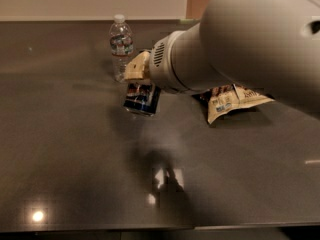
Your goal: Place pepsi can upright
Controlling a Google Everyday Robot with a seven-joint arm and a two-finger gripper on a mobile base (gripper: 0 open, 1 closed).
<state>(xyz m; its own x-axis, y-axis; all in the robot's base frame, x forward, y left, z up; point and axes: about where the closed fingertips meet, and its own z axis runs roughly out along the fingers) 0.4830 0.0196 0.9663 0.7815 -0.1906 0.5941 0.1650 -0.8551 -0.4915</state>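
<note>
The pepsi can (pixel 142 98), small and dark blue with white lettering, is just under my gripper (pixel 141 86), above the middle of the dark table (pixel 75 159). The can is close to upright, its base well above the tabletop. My gripper reaches in from the right, its tan fingers (pixel 135 68) come down on the can's top, and it is shut on the can. The large white arm (pixel 240 44) hides the rest of the gripper and the area behind the can.
A clear plastic water bottle (pixel 121 46) stands upright just behind and left of the can. A crumpled chip bag (pixel 232 103) lies to the right, partly under the arm. The table's front edge (pixel 150 229) runs along the bottom.
</note>
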